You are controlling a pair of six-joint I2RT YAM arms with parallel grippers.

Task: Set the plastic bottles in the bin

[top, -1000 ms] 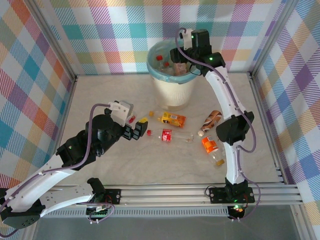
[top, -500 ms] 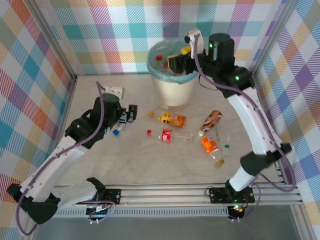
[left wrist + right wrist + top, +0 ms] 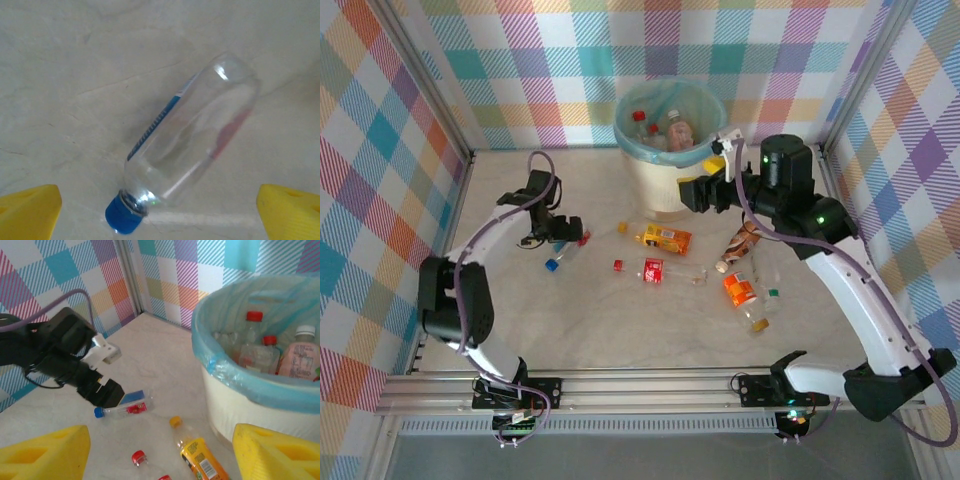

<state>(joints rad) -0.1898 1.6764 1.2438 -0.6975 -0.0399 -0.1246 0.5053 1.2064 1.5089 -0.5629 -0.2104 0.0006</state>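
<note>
Left wrist: blue-capped bottle point(image 3: 190, 140) under parted left gripper point(image 3: 160, 212); right gripper point(image 3: 160, 455) parted, perhaps empty.

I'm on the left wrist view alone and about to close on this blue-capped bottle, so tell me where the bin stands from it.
Observer: The bin stands at the far end of the table, beyond and to the right of the left gripper in the top view.
Operator: Report the right arm before I swing that way.
Observer: The right gripper hangs close to the bin's near side, jaws open and empty.
Operator: Name what lies between the blue-capped bottle and the bin.
Observer: An orange-labelled bottle lies on the table in front of the bin.
</note>
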